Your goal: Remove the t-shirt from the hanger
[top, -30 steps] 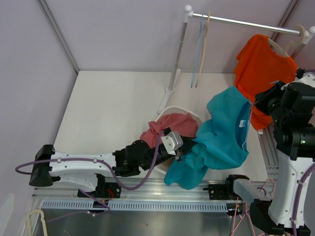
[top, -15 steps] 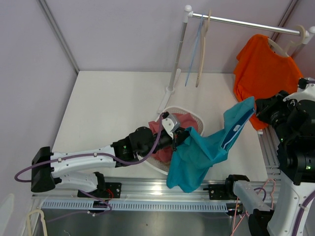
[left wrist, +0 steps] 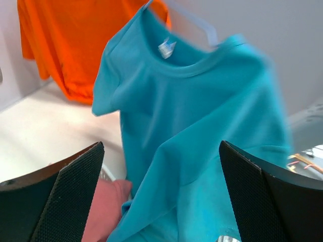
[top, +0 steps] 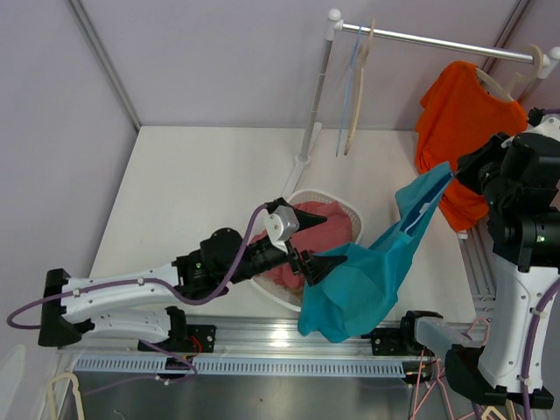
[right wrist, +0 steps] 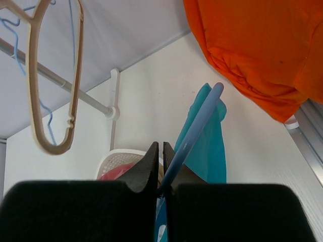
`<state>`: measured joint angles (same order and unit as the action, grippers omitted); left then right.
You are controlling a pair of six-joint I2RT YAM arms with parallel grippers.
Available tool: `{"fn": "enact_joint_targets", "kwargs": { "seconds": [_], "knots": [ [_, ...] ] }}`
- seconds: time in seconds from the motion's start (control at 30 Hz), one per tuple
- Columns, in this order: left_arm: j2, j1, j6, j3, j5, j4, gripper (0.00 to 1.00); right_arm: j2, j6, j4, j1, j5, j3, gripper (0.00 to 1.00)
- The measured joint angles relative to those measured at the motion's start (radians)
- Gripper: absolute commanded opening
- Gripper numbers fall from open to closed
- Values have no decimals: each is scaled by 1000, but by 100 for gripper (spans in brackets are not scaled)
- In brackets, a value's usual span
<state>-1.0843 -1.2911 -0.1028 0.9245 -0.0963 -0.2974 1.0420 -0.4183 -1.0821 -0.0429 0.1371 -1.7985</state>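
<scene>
A teal t-shirt [top: 372,276] hangs slantwise from a pale blue hanger [right wrist: 199,123], its lower end draped over the table's front edge. My right gripper [top: 455,173] holds the shirt's upper end up at the right. In the right wrist view this gripper [right wrist: 161,169] is shut on the hanger's hook, with the teal t-shirt [right wrist: 207,146] below. My left gripper [top: 308,265] is open beside the shirt's lower left edge, over the basket. In the left wrist view the teal t-shirt [left wrist: 192,126] fills the space beyond the wide-apart fingers [left wrist: 65,196], not pinched.
A white basket [top: 337,194] holds a pink garment [top: 319,232] under the left gripper. An orange t-shirt [top: 464,122] hangs on the rail [top: 437,39] at the back right. Empty hangers [top: 354,87] hang near the rail's left post.
The left gripper has opened, let go of the teal t-shirt and drawn back to the left. The right gripper still holds the hanger, and the shirt now hangs stretched from it.
</scene>
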Motion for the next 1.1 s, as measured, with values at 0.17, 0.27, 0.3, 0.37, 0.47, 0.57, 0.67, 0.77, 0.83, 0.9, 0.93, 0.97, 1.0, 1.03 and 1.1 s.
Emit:
{"fn": "enact_joint_targets", "kwargs": {
  "seconds": [0.17, 0.27, 0.3, 0.37, 0.47, 0.57, 0.67, 0.77, 0.83, 0.9, 0.93, 0.97, 1.0, 1.03, 1.1],
  "knots": [
    [48, -39, 44, 37, -8, 9, 100, 79, -8, 10, 0, 24, -72, 0],
    [51, -59, 69, 54, -5, 4, 100, 127, -16, 20, 0, 31, -117, 0],
    [48, -69, 80, 55, -4, -2, 99, 142, -18, 24, 0, 32, -127, 0],
    [33, -91, 98, 62, 3, -13, 100, 163, -22, 26, 0, 33, -140, 0],
    [-17, -105, 104, 85, 18, -23, 100, 185, -26, 25, 2, 34, -154, 0],
    [-89, -107, 100, 114, 24, -30, 100, 198, -27, 25, 3, 34, -175, 0],
    [-179, -107, 93, 145, 21, -35, 100, 207, -32, 18, 3, 35, -207, 0],
    [-274, -108, 93, 170, -32, -33, 74, 215, -35, 11, 5, 34, -249, 0],
    [-340, -108, 87, 212, -90, 0, 9, 215, -35, 8, 6, 34, -267, 0],
    [-398, -109, 103, 266, -138, 40, 1, 216, -35, 0, 7, 34, -280, 0],
    [-408, -111, 108, 277, -156, 50, 1, 218, -35, -8, 8, 34, -288, 0],
    [-409, -113, 115, 277, -172, 50, 1, 223, -35, -14, 8, 34, -296, 0],
    [-405, -118, 127, 277, -192, 45, 1, 230, -36, -21, 8, 35, -307, 0],
    [-399, -128, 143, 276, -208, 36, 1, 242, -38, -27, 8, 35, -319, 0],
    [-376, -159, 182, 268, -237, 23, 1, 272, -45, -46, 8, 42, -352, 0]
  ]
}}
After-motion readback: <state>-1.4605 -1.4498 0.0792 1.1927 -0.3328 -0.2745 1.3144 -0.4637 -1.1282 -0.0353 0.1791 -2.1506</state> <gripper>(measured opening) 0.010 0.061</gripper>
